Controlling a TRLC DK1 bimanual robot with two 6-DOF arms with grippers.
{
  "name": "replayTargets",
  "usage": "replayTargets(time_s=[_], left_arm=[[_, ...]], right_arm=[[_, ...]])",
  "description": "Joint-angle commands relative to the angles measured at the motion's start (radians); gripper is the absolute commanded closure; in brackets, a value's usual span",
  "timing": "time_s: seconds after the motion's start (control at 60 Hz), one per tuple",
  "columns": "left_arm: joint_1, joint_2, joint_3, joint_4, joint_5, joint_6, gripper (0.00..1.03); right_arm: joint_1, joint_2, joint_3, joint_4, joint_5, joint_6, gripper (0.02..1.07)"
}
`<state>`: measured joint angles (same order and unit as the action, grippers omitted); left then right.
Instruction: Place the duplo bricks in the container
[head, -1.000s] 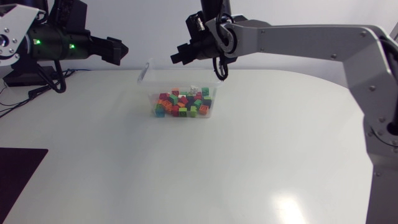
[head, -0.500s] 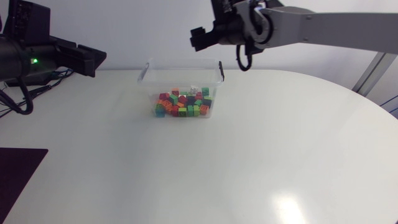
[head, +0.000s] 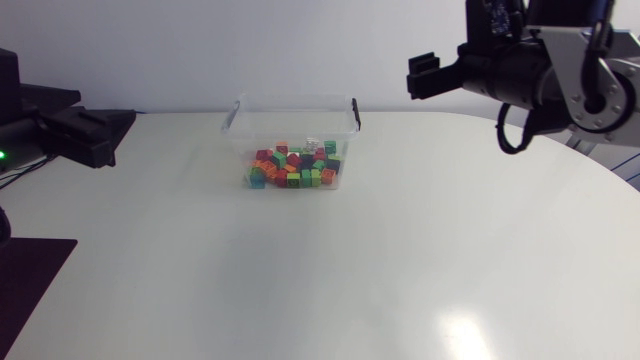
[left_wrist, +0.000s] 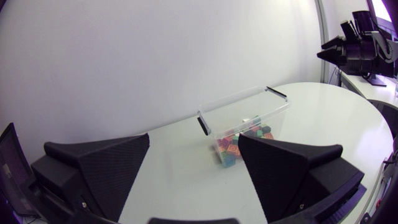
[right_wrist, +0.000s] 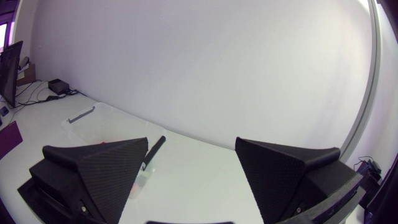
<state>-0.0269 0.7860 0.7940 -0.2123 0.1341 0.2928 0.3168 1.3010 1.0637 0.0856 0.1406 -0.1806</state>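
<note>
Apparently the job is done, or nearly: every one of the bricks (head: 293, 167) I can see lies heaped inside the container (head: 292, 103), which stands near the far edge of the table (head: 320, 270), about midway along it. That would explain the arms hanging off to the sides, the left gripper (head: 100, 140) over the left edge and the right gripper (head: 422, 76) high by the far right. Both are spread wide and hold nothing. A dark mat (head: 30, 280) lies at the near left corner, well apart from the container and blocking nothing.
</note>
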Motion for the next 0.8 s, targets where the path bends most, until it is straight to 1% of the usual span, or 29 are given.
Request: replayTargets(time_s=[0.0, 0.183, 0.3, 0.483, 0.633, 0.783], left_arm=[[0.008, -0.048, -0.044, 0.005, 0.01, 0.02, 0.04], [0.016, -0.137, -0.114, 0.014, 0.009, 0.019, 0.04], [0.027, -0.189, -0.157, 0.021, 0.009, 0.017, 0.04], [0.036, -0.28, -0.257, 0.063, 0.009, 0.016, 0.04], [0.041, -0.373, -0.319, 0.07, 0.009, 0.014, 0.04], [0.051, -0.45, -0.36, 0.067, 0.009, 0.017, 0.04]], right_arm=[[-0.028, -0.088, -0.071, 0.019, 0.013, -0.025, 0.06], [-0.107, -0.263, -0.2, 0.005, 0.013, -0.046, 0.06], [-0.168, -0.368, -0.281, -0.014, -0.004, -0.057, 0.06], [-0.252, -0.548, -0.444, -0.023, -0.036, -0.074, 0.06], [-0.288, -0.675, -0.55, -0.035, -0.052, -0.088, 0.06], [-0.308, -0.793, -0.613, -0.069, -0.055, -0.099, 0.06]])
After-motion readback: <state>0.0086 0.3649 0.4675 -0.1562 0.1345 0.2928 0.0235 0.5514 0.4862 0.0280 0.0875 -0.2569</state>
